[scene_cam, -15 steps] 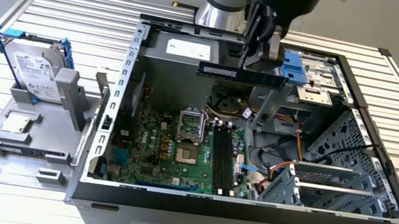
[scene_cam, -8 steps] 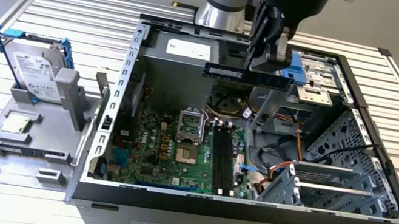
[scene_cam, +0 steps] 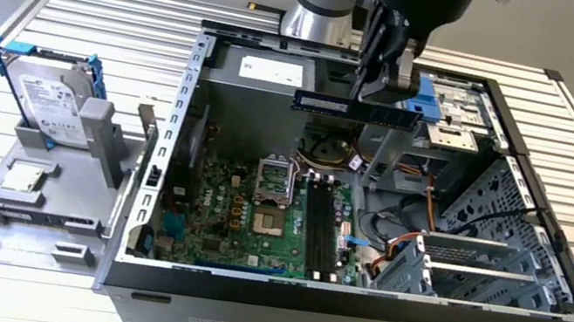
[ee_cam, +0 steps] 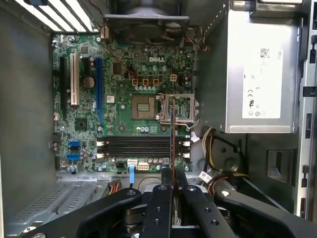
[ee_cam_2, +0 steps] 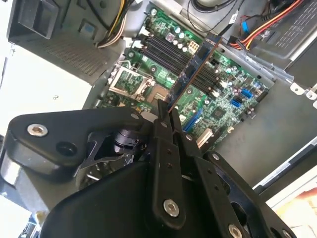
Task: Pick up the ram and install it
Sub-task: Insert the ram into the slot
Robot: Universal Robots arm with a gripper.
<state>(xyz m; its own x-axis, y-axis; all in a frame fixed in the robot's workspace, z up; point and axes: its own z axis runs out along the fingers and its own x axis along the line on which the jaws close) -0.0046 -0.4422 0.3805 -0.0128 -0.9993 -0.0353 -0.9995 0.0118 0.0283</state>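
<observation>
Your gripper [scene_cam: 379,97] has its fingers shut tight on the ram [scene_cam: 355,108], pinching it near the middle. The ram hangs level in the upper middle of the exterior view, above the open case [scene_cam: 357,302] and well clear of the board [scene_cam: 236,214]. In the first wrist view the ram [ee_cam: 172,131] shows edge-on and lies across the black slots [ee_cam: 141,146], at about a right angle to them. I judge that the thing to mind here is alignment. Its length has to run along one slot, its bottom edge has to stay level, and the white end clips [ee_cam: 185,144] should stand open so it seats without forcing. Stay clear of the cables beside the slots on the exterior view's right. As for writing, the power supply [ee_cam: 257,74] carries a white printed label. So does the drive [scene_cam: 45,92] at the exterior view's left, and there is a logo on the board.
</observation>
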